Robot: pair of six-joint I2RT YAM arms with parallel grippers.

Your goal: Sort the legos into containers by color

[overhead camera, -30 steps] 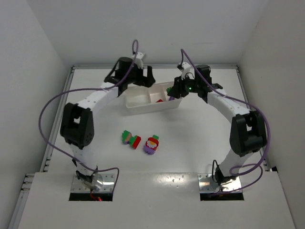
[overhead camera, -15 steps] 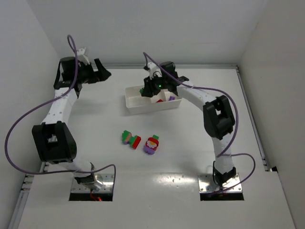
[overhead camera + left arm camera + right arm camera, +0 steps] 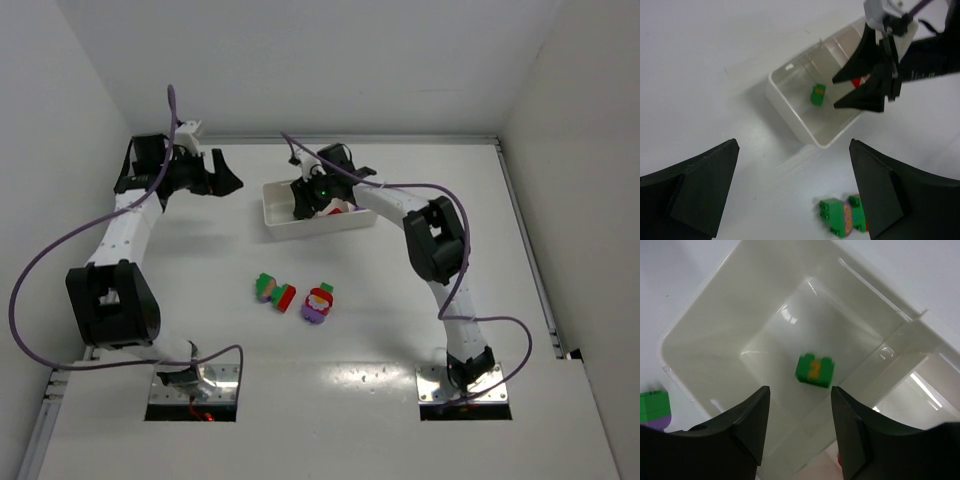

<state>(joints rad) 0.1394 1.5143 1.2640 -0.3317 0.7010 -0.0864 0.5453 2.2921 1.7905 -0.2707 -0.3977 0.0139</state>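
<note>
**Top external:** tray point(image 3: 330, 224) sits near the worktop's far edge, middle. Right gripper point(image 3: 300, 203) hangs over its left end compartment. Left gripper point(image 3: 226, 172) is spread wide and empty, toward the far-left corner. Left clump point(image 3: 275, 290) and right clump point(image 3: 318, 303) lie mid-worktop.

**Left wrist:** green brick point(image 3: 818, 94) lies on that compartment's floor.

**Right wrist:** jaws are parted, pinching nothing, with the brick free below. Judged: green drop done; next calls for splitting a clump. The other compartments are largely hidden.
</note>
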